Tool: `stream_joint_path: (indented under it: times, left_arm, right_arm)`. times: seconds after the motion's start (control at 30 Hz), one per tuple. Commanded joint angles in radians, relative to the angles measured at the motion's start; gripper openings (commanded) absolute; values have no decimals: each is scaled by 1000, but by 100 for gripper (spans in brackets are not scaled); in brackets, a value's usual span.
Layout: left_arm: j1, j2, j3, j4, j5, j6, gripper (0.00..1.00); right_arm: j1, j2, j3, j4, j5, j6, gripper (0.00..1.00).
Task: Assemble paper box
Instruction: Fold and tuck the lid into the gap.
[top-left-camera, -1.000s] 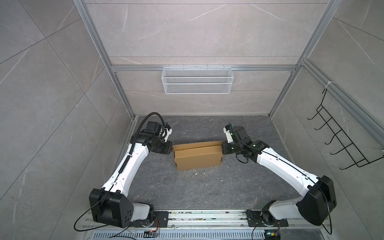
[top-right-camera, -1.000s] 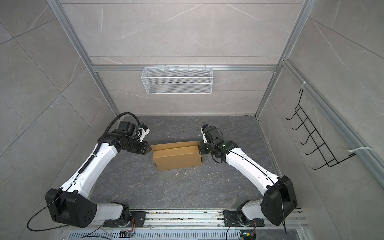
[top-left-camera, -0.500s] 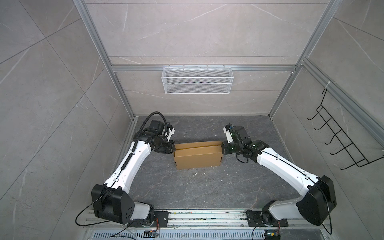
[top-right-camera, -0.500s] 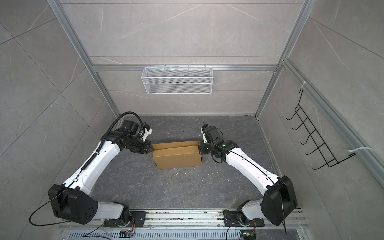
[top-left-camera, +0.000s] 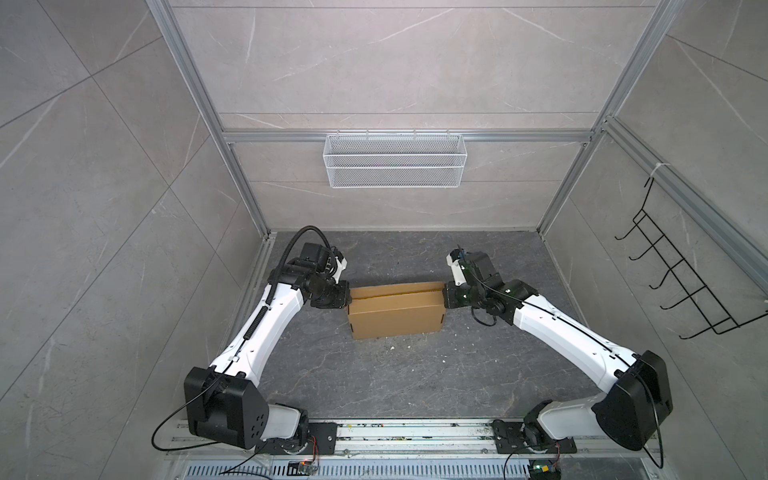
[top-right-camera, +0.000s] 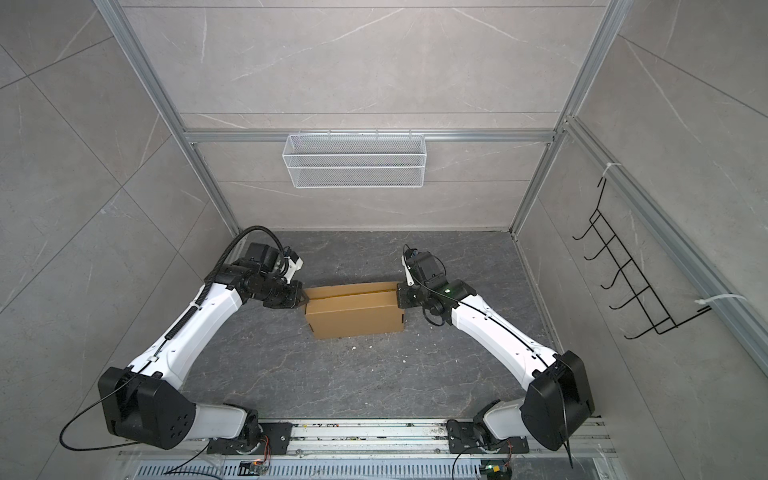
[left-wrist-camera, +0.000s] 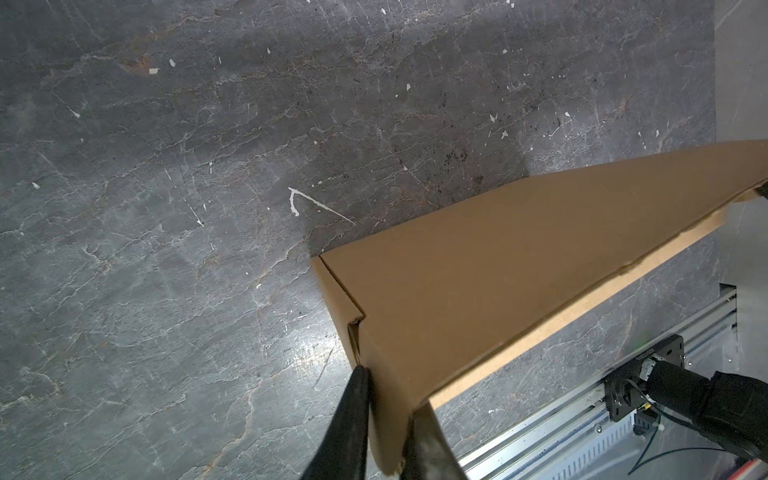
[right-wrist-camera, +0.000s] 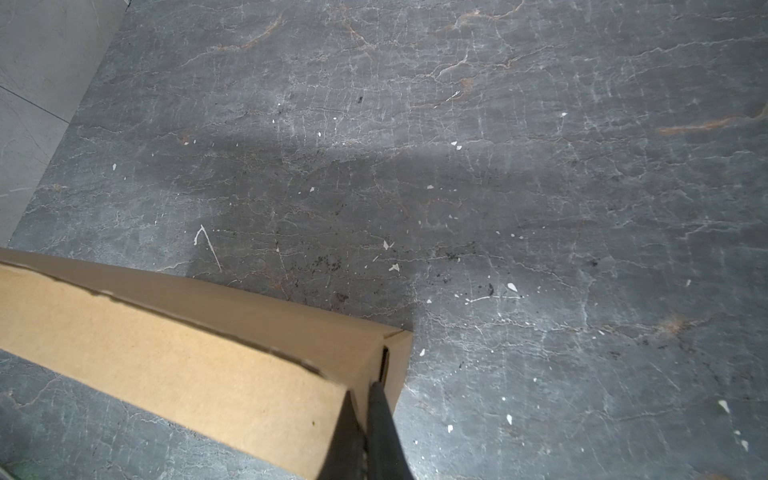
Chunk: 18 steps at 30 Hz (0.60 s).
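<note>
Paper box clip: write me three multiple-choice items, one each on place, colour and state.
1. Where is the paper box? A the far left corner of the table; B mid-table, between the left arm and right arm; C the far right corner.
2. Its colour? A brown; B white; C black.
3. The right end effector is: A wide open; B away from the box; C shut on the box's end.
Answers: 1 B, both top views show it between the arms; 2 A, plain brown cardboard; 3 C, the wrist view shows fingers pinching cardboard.
</note>
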Motion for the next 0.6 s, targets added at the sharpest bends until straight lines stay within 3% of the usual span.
stream_joint_path:
  times: [0.0,0.57]
  left_arm:
    - [-4,-35,-22,35,15,-39,16]
    - [-6,-73,-100,107,8,-85,6]
  right_arm:
    - [12,60,-38,-166,-25,10,0]
    - [16,61,-40,-165,-24,14,0]
